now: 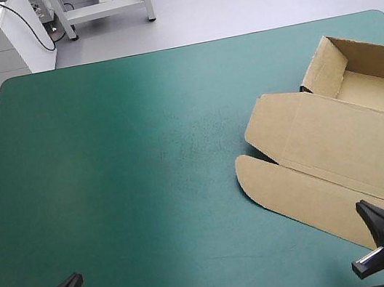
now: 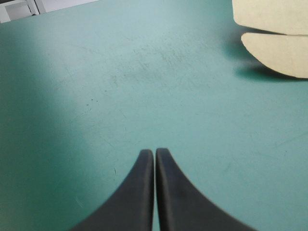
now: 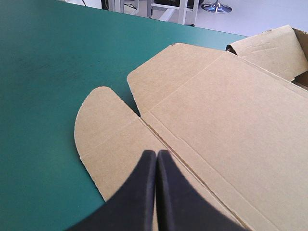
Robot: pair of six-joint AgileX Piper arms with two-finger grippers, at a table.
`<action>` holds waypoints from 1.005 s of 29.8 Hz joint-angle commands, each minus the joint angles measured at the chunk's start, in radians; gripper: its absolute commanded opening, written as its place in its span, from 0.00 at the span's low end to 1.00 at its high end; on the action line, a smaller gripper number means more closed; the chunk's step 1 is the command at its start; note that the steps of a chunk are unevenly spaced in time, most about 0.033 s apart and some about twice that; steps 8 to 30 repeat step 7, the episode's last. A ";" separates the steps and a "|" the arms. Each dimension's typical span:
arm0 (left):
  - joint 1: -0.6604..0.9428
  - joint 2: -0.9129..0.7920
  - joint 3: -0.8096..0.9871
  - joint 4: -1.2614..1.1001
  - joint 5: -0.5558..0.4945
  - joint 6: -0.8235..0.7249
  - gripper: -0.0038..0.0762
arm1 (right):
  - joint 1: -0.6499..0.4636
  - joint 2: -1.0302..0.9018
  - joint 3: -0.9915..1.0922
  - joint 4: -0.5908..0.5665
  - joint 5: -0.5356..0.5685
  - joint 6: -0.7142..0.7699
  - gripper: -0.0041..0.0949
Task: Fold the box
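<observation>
One box (image 1: 353,138), one table (image 1: 107,165), two grippers: left gripper (image 2: 154,153), right gripper (image 3: 156,154).

High view: above and behind me, looking down on the whole tabletop (image 1: 108,172).
Left wrist: low at near-left, facing far.
Right wrist: close over the box (image 3: 231,125).
Shared: its rounded flap (image 2: 279,53).

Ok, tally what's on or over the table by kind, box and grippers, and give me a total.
Brown box, far walls raised, lid flat: 1
Black-fingered grippers, both shut: 2 (left gripper, right gripper)
Total: 3
</observation>
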 commanded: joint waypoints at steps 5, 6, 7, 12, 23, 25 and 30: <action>-0.004 -0.006 -0.021 -0.007 -0.090 -0.005 0.04 | 0.004 0.014 -0.024 -0.006 -0.071 -0.002 0.02; -0.004 -0.006 -0.021 -0.007 -0.090 -0.005 0.04 | 0.004 0.014 -0.024 -0.006 -0.071 -0.002 0.02; -0.004 -0.006 -0.021 -0.007 -0.090 -0.005 0.04 | 0.004 0.014 -0.024 -0.006 -0.071 -0.002 0.02; -0.004 -0.006 -0.021 -0.007 -0.090 -0.005 0.04 | 0.004 0.014 -0.024 -0.006 -0.071 -0.002 0.02; -0.004 -0.006 -0.021 -0.007 -0.090 -0.005 0.04 | 0.004 0.014 -0.024 -0.006 -0.071 -0.002 0.02; -0.004 -0.006 -0.021 -0.007 -0.090 -0.005 0.04 | 0.004 0.014 -0.024 -0.006 -0.071 -0.002 0.02; -0.004 -0.006 -0.021 -0.007 -0.090 -0.005 0.04 | 0.004 0.014 -0.024 -0.006 -0.071 -0.002 0.02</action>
